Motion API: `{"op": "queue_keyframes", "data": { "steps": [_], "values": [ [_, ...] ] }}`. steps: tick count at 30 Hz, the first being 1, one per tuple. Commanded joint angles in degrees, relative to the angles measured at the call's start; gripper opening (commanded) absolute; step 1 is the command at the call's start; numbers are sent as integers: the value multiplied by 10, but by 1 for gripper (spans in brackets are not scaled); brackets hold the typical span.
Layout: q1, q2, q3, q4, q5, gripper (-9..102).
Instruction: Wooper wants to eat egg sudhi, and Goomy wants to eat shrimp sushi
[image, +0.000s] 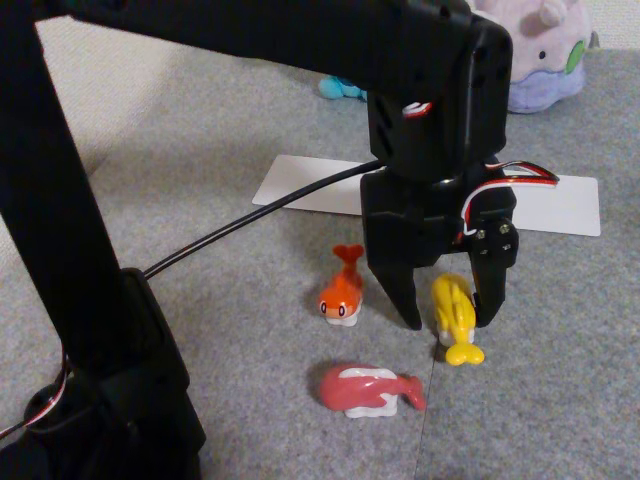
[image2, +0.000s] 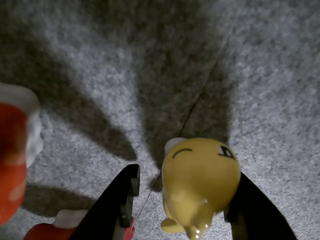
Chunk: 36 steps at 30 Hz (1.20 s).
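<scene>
The yellow egg sushi (image: 455, 318) lies on the grey carpet between my gripper's (image: 450, 323) two black fingers, and the gripper is open around it. In the wrist view the egg sushi (image2: 200, 180) sits close against the right finger (image2: 250, 212), with a gap to the left finger (image2: 125, 200). The orange shrimp sushi (image: 343, 288) stands just left of the gripper and is blurred at the left edge of the wrist view (image2: 12, 150). Goomy (image: 545, 50) sits at the back right. A blue part of Wooper (image: 340, 88) peeks out behind the arm.
A pink-red and white figure (image: 370, 390) lies in front of the gripper and shows at the bottom left of the wrist view (image2: 45, 232). A white card (image: 545, 205) lies flat behind the gripper. The arm's base (image: 110, 400) and a black cable (image: 250, 220) are at the left.
</scene>
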<state>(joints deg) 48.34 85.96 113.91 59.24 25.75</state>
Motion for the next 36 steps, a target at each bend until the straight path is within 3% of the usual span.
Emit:
{"op": "queue_keyframes", "data": {
  "steps": [1, 8, 17, 20, 36],
  "values": [
    [1, 4, -20, -6, -1, 17],
    [-1, 4, -20, -7, 3, 4],
    [-3, 20, -21, -2, 18, 4],
    [-5, 50, -38, 6, 69, 4],
    [-246, 221, -130, 116, 327, 4]
  ]
}}
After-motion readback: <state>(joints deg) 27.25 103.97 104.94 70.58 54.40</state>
